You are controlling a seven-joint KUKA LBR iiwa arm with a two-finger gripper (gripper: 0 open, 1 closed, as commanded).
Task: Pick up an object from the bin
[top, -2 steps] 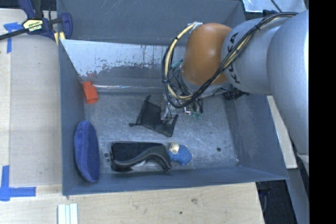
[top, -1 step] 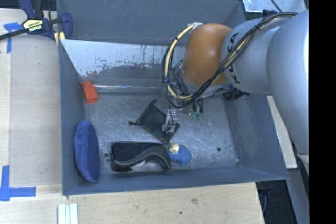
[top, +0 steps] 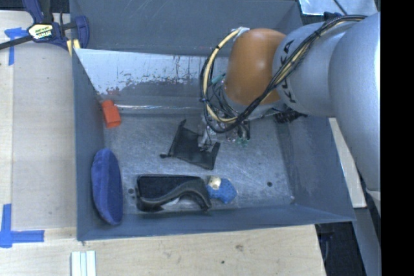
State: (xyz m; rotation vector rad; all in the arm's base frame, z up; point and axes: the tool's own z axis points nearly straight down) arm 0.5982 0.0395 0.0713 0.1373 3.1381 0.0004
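Observation:
My gripper [top: 207,138] is low in the middle of the bin, under the arm's orange cover. It is right at the right-hand part of a flat black angular piece [top: 185,145] that lies on the bin floor. Whether it touches that piece I cannot tell. A small blue and yellow lump [top: 220,191] lies a little nearer the front wall, beside a long black curved object [top: 169,192].
A small orange block [top: 111,113] sits by the left wall at the back. A blue oblong pad [top: 107,185] lies along the left wall at the front. The arm and its cables cover the bin's right back part.

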